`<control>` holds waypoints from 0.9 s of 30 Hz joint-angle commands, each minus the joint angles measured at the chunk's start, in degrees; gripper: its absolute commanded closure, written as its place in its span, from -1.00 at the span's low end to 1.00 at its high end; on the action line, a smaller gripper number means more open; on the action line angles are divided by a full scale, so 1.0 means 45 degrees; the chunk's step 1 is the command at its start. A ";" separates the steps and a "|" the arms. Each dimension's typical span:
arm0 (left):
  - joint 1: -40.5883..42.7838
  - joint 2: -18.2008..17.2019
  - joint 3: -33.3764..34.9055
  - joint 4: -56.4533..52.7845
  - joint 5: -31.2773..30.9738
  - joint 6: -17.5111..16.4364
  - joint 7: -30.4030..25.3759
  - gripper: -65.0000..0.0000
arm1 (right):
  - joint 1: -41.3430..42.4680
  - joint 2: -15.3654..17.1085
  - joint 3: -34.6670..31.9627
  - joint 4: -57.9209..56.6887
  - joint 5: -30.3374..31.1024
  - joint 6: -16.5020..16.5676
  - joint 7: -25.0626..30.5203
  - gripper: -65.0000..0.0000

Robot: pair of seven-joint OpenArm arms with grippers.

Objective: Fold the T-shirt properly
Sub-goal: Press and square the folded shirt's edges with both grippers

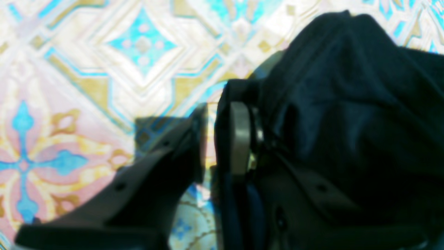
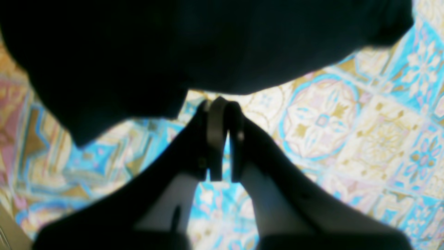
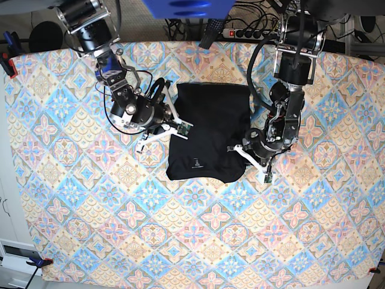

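Observation:
The black T-shirt (image 3: 207, 120) lies partly folded in the middle of the table, with a tiny pale mark (image 3: 197, 162) near its front edge. My left gripper (image 3: 240, 150) is at the shirt's front right corner. In the left wrist view, my left gripper (image 1: 210, 139) has its jaws a little apart, and tablecloth shows through the gap. The T-shirt (image 1: 347, 104) bunches against the outer side of one finger. My right gripper (image 3: 174, 126) sits at the shirt's left edge. Seen up close, my right gripper (image 2: 223, 102) is shut and empty, just short of the T-shirt (image 2: 173, 41).
A patterned tablecloth (image 3: 120, 211) in blue, pink and tan covers the whole table. A power strip (image 3: 240, 31) and cables lie by the near left corner. Clamps (image 3: 7, 63) hold the cloth at the left corners.

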 commanded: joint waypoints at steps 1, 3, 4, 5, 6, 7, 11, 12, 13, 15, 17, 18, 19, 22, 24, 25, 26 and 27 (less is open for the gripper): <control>-0.0164 -0.0075 0.0017 0.0520 -0.0114 -0.0093 0.0204 0.64 | 0.0096 0.0185 0.0274 0.0296 0.0088 0.0027 0.0074 0.93; 0.0031 -0.0251 -0.0159 0.1301 -0.0153 -0.0073 0.0556 0.64 | 0.0096 0.0361 0.0900 0.0550 0.0108 0.0027 0.0113 0.93; 0.0129 -0.0310 -0.0471 0.1887 -0.0173 -0.0073 0.0908 0.64 | 0.0096 0.0381 0.1251 0.0746 0.0127 0.0027 0.0113 0.93; 0.0344 -0.0290 -0.0804 0.2493 -0.0173 -0.0073 0.1181 0.64 | 0.0077 0.0381 0.1544 0.1000 0.0127 0.0027 0.0113 0.93; 0.0617 -0.0251 -0.1175 0.3235 -0.0173 -0.0073 0.1494 0.64 | 0.0057 0.0381 0.1779 0.1293 0.0127 0.0027 0.0093 0.93; 0.0812 -0.0251 -0.1390 0.3841 -0.0192 -0.0073 0.1748 0.64 | -0.0040 0.0381 0.1935 0.1566 0.0127 0.0027 0.0074 0.93; 0.1574 -0.0232 -0.1448 0.5326 -0.1423 -0.0112 0.2158 0.64 | -0.0177 0.0342 0.2130 0.2269 0.0147 0.0027 0.0074 0.93; 0.1789 -0.0232 -0.1448 0.5599 -0.1950 -0.0132 0.2217 0.64 | -0.0177 0.0322 0.2130 0.2289 0.0147 0.0027 0.0074 0.93; 0.2043 -0.0114 -0.1429 0.5892 -0.2439 -0.0132 0.2236 0.64 | -0.0177 0.0303 0.2130 0.2289 0.0147 0.0027 0.0074 0.93; 0.2571 0.0179 -0.1409 0.6322 -0.2927 -0.0151 0.2236 0.64 | -0.0197 0.0283 0.2130 0.2289 0.0147 0.0027 0.0074 0.93; 0.2942 0.0413 -0.1214 0.6498 -0.3103 -0.0151 0.2236 0.64 | -0.0197 0.0283 0.2130 0.2289 0.0147 0.0027 0.0074 0.93; 0.3059 0.0472 -0.0882 0.6517 -0.3103 -0.0151 0.2236 0.64 | -0.0197 0.0283 0.2150 0.2269 0.0147 0.0027 0.0074 0.93; 0.3176 0.0472 -0.0452 0.6576 -0.3103 -0.0151 0.2236 0.64 | -0.0197 0.0283 0.2150 0.2269 0.0147 0.0027 0.0074 0.93; 0.3430 0.0530 0.0505 0.7025 -0.3064 -0.0151 0.2236 0.64 | -0.0197 0.0283 0.2169 0.2269 0.0147 0.0027 0.0074 0.93; 0.3450 0.0511 0.0818 0.7025 -0.2927 -0.0151 0.2158 0.64 | -0.0177 0.0283 0.2169 0.2269 0.0147 0.0027 0.0074 0.93; 0.3469 0.0511 0.0916 0.6889 -0.2693 -0.0151 0.2158 0.64 | -0.0177 0.0283 0.2169 0.2269 0.0147 0.0027 0.0074 0.93; 0.3469 0.0511 0.0974 0.6752 -0.2439 -0.0151 0.2138 0.64 | -0.0177 0.0283 0.2169 0.2269 0.0147 0.0027 0.0074 0.93; 0.3469 0.0511 0.1052 0.6557 -0.2087 -0.0151 0.2138 0.64 | -0.0177 0.0283 0.2169 0.2269 0.0147 0.0027 0.0074 0.93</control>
